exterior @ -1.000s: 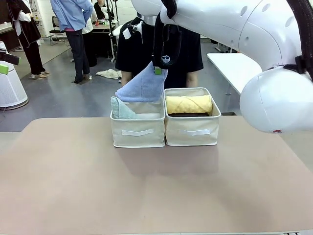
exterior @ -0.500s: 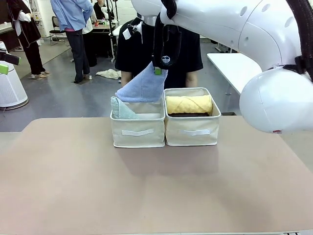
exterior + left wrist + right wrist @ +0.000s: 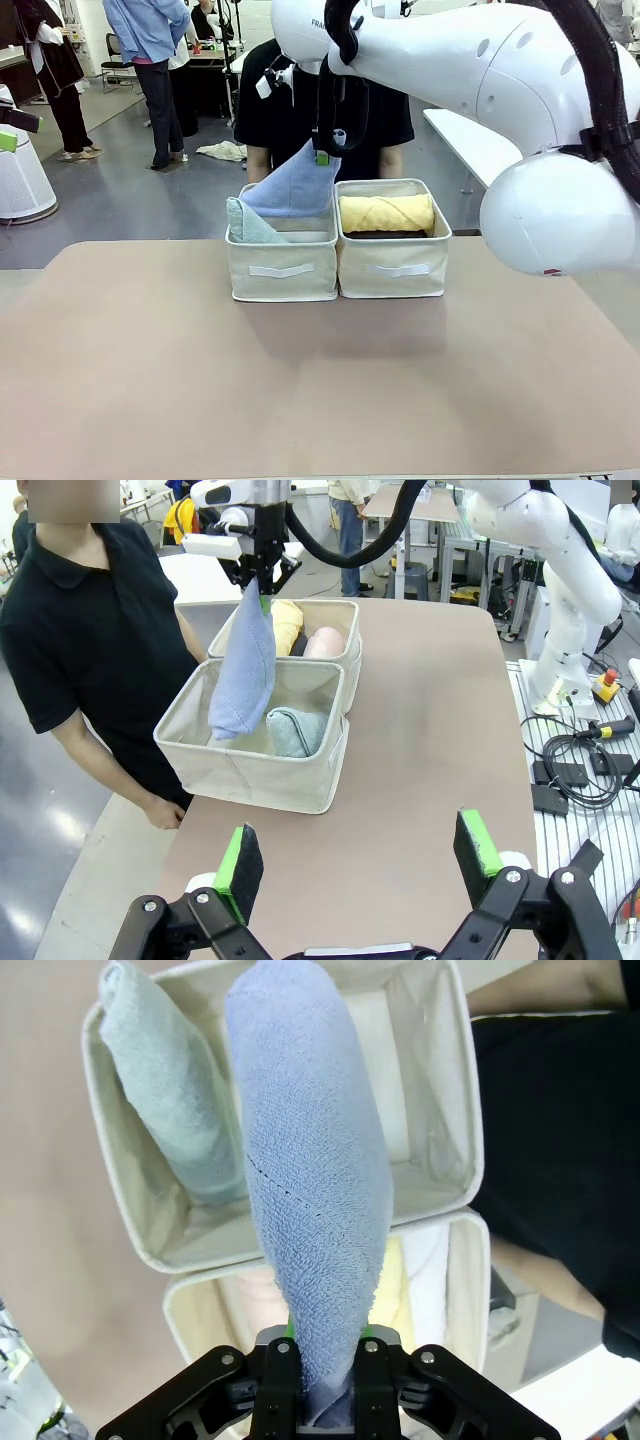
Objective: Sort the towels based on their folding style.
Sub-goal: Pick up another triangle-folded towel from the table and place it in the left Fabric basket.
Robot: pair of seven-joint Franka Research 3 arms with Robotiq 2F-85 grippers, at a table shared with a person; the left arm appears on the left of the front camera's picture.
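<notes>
**Right claw holds a blue cone-folded towel over the left bin**

The right claw (image 3: 322,152) is clamped shut on the narrow tip of the blue towel (image 3: 293,185). The towel hangs point-up from the claw, its wide end at about rim height over the left bin (image 3: 282,270) directly beneath. Also below the claw, the mint towel (image 3: 247,224), folded the same cone way, leans inside that bin. Beside it, touching, the right bin (image 3: 395,268) holds rolled ones: a yellow towel (image 3: 387,212), a pink towel (image 3: 323,642) and something dark underneath. A person (image 3: 90,640) in black stands just beyond the claw, behind the bins. The left claw (image 3: 358,852) hovers over the bench (image 3: 320,380), well back from the bins, with its jaws wide apart and empty.

The terry looks light, soft and floppy, so it will probably droop and sway under the claw, and its fold could loosen. It should grip well against the pads, and it is neither slippery nor fragile. The pinch at the tip seems a sound hold, because the weight hangs straight and the wide end enters first. Letting go low in the bin would likely let it settle beside the mint towel with its shape kept.
</notes>
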